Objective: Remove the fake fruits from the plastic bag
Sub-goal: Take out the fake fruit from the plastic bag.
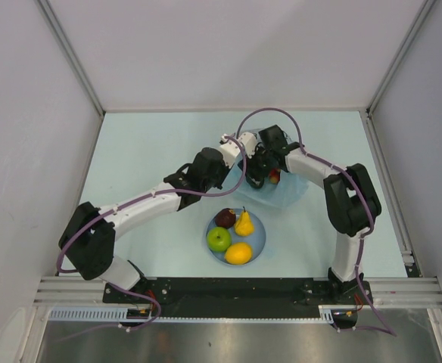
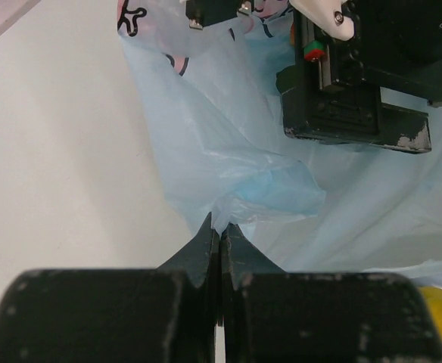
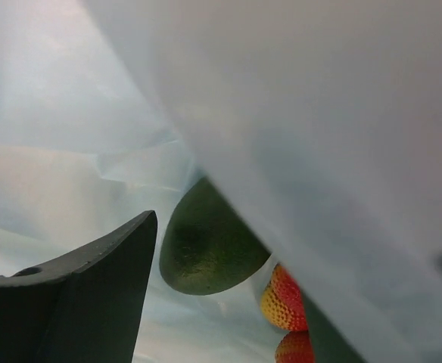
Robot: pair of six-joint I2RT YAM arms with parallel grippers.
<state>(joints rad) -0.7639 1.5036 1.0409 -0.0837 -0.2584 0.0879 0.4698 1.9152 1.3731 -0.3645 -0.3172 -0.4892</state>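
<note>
The plastic bag (image 2: 228,151) lies crumpled on the counter (image 1: 145,144) just behind the light-blue plate (image 1: 256,238). On the plate sit a green apple (image 1: 219,240), a dark red fruit (image 1: 225,218), a yellow pear (image 1: 244,223) and a lemon (image 1: 238,252). Beyond the plate's far rim, the left gripper (image 2: 219,227) has its jaws pressed together on a pinched fold of the bag's film. The right gripper (image 1: 256,170) reaches inside the bag, jaws spread apart, with a dark green oval fruit (image 3: 206,249) between them and a red bumpy fruit (image 3: 285,299) just beside it. Whether the jaws touch the green fruit cannot be told.
</note>
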